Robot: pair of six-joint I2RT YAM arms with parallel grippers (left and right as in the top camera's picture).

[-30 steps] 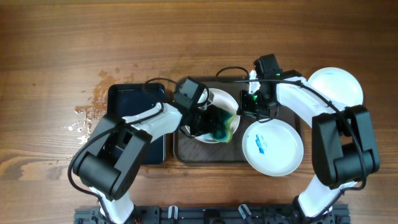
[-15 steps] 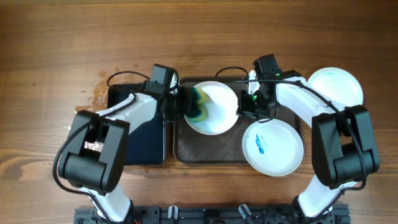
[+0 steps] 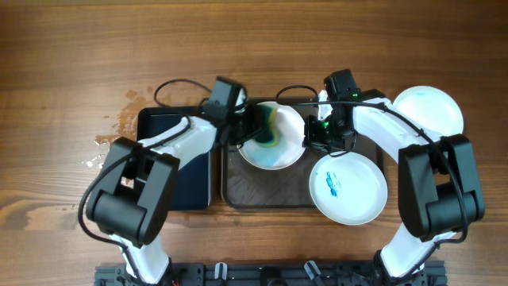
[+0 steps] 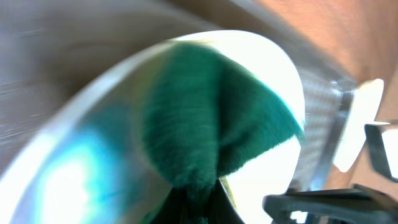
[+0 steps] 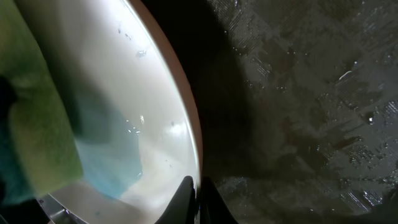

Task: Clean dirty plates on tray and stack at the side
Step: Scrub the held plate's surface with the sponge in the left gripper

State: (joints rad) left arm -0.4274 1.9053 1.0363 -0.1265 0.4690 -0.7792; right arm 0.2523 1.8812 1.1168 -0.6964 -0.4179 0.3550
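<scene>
Centre frame: L end effector (image 3: 252, 127) clamps green sponge (image 3: 267, 129) against smeared plate (image 3: 279, 152) over tray (image 3: 262, 195); R end effector (image 3: 313, 137) pinches plate's right rim.

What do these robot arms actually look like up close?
The left arm and right arm are rounded white shells with bulky black joints. Thin black cables loop from the wrists. A small green light glows by the right wrist. The left claw and right claw are black.

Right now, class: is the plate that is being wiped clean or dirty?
Dirty. The plate on the tray shows a bluish film beside the green sponge. The right wrist view shows it too.
</scene>
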